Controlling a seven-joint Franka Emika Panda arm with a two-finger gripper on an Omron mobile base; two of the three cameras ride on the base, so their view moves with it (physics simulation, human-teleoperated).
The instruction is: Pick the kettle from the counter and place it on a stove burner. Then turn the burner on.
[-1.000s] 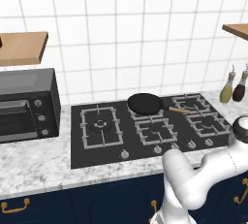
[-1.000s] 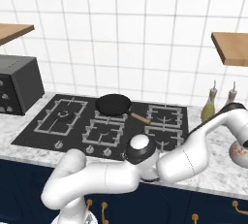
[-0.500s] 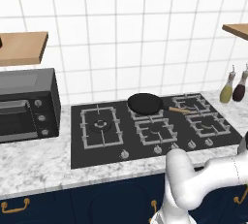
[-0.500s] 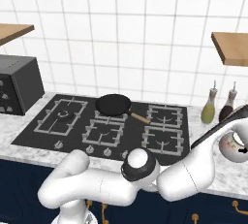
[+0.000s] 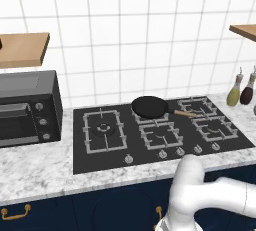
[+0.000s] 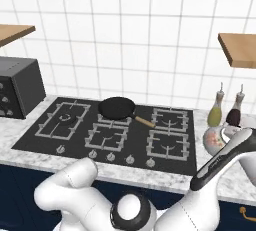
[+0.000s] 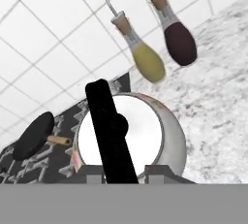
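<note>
Our gripper clenched on the kettle's black handle, kettle above the counter — right of the hob, near two bottles

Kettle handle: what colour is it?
Black. The thin arched handle crosses the glossy white-silver kettle, clearest in the hand view.

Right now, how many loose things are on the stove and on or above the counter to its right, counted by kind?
Flat black frying pan: 1
Squat glossy white-silver kettle with black arched handle: 1
Slim bottles, one yellow-green and one dark brown: 2
Total: 4
</note>
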